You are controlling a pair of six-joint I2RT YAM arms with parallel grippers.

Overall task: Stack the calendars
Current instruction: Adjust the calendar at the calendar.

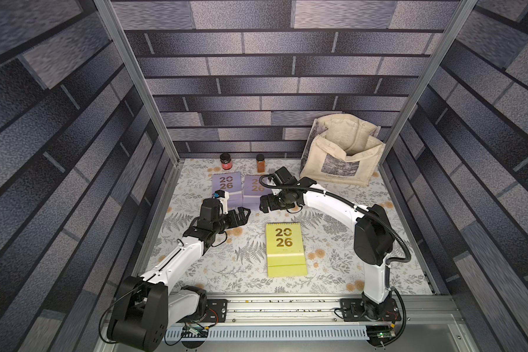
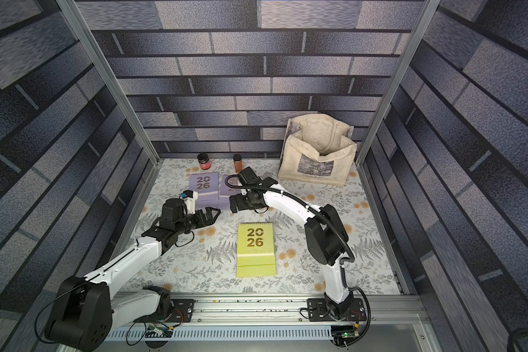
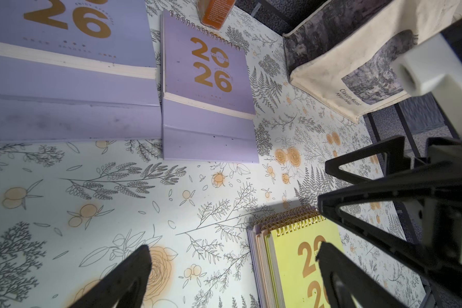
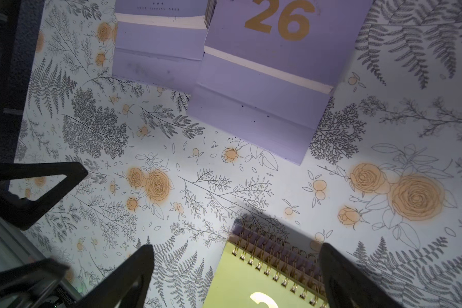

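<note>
Centrally, a flat yellow-green calendar (image 1: 286, 250) shows gold wire spirals.

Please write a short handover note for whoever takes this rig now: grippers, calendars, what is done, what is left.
Left gripper: open, empty.
Right gripper: open, empty.
Stack at front centre: yellow-green calendar on top, peach calendar and stacked lavender calendar edges showing beneath.
Done: three stacked, it seems.
Left: left lavender calendar and right lavender calendar, side by side at the back, must go on the stack.
</note>
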